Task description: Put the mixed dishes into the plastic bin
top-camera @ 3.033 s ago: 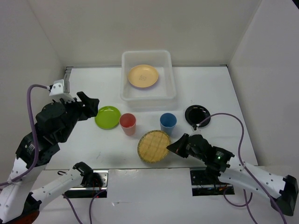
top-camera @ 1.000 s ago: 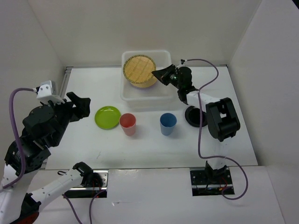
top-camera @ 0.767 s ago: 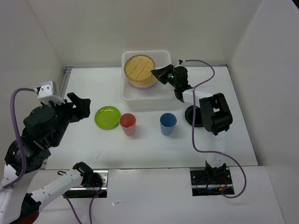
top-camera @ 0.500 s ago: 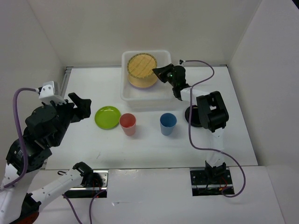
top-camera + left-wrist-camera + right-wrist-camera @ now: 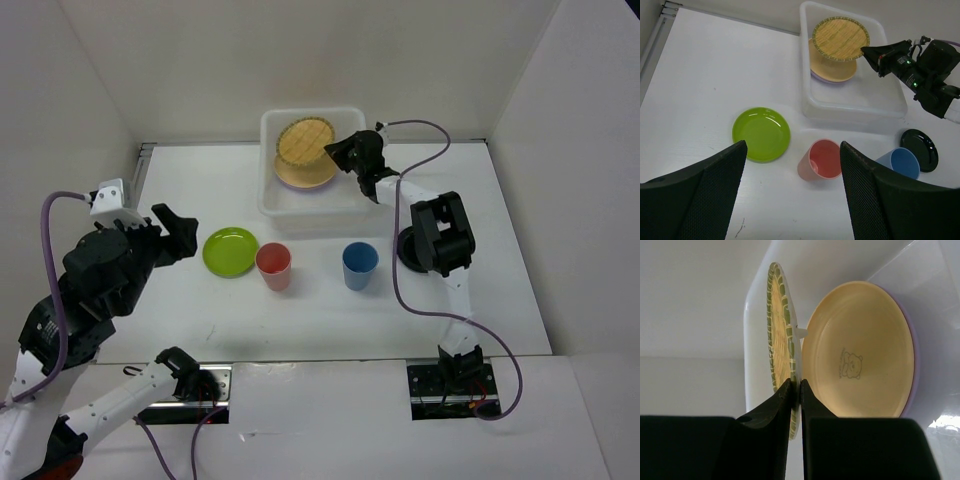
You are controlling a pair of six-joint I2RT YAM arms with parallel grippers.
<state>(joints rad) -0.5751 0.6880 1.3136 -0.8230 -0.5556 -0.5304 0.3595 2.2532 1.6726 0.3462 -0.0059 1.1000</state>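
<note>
- Over the bin [image 5: 320, 210], at the far middle of the table, my right gripper [image 5: 335, 152] is clamped on the rim of the wicker plate [image 5: 304, 140]. The plate hangs above the bin's contents, not yet let go.
- Inside the bin, the orange plate [image 5: 300, 176] lies on the lilac plate [image 5: 821, 80]. I count two dishes done and a third nearly there.
- On the table in front of the bin, four dishes remain: the green plate [image 5: 231, 251], the red cup [image 5: 273, 266], the blue cup [image 5: 360, 265] and, to the right, the black plate [image 5: 920, 149].
- My left gripper [image 5: 188, 233] hovers left of the green plate, spread wide, empty and touching nothing.
- Of the lilac plate I see only a thin edge under the orange one.
- From above, my right arm covers part of the black plate; the left wrist view shows most of it.
- I cannot tell how high the wicker plate hangs above the orange plate, or how far it is tilted. The right wrist view shows it edge-on, apparently with a gap between the two.
</note>
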